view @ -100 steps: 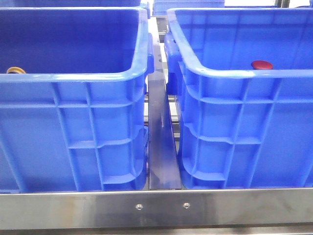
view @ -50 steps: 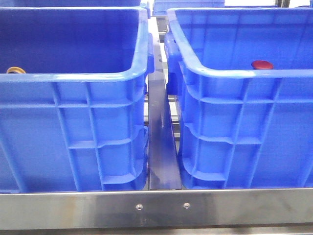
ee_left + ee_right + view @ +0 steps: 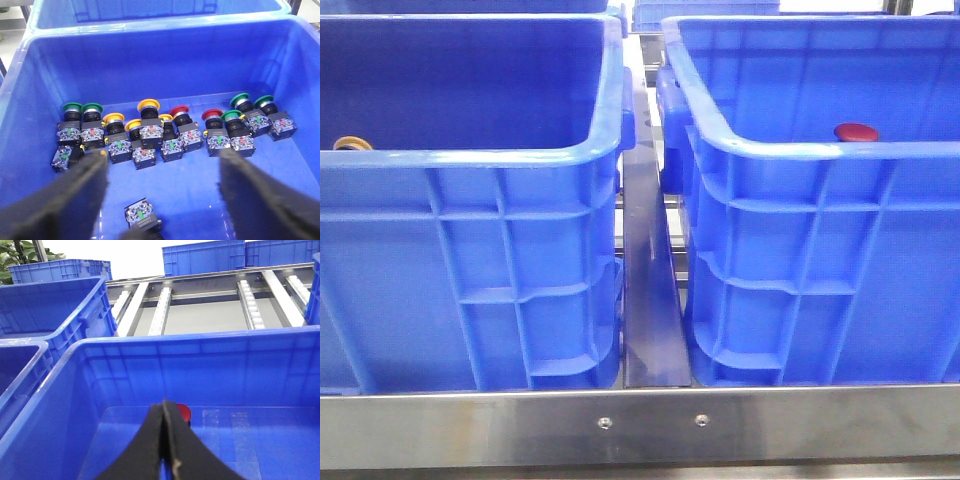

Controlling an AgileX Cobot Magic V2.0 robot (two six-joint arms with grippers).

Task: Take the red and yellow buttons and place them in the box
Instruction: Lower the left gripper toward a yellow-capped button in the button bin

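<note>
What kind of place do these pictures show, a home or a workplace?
Probably an industrial parts-sorting station. Large blue crates stand on a steel frame, roller conveyor rails run behind them, and one crate holds many panel push-button switches with coloured caps.

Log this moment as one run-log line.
left gripper: open over button switches in left crate | right gripper: shut, empty, above box | red button: in box

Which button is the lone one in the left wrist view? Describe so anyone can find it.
Start at the blue crate holding a row of push buttons. Nearer the camera, between the open left end effector fingers, sits the stray button, apart from the row, no coloured cap showing.
</note>
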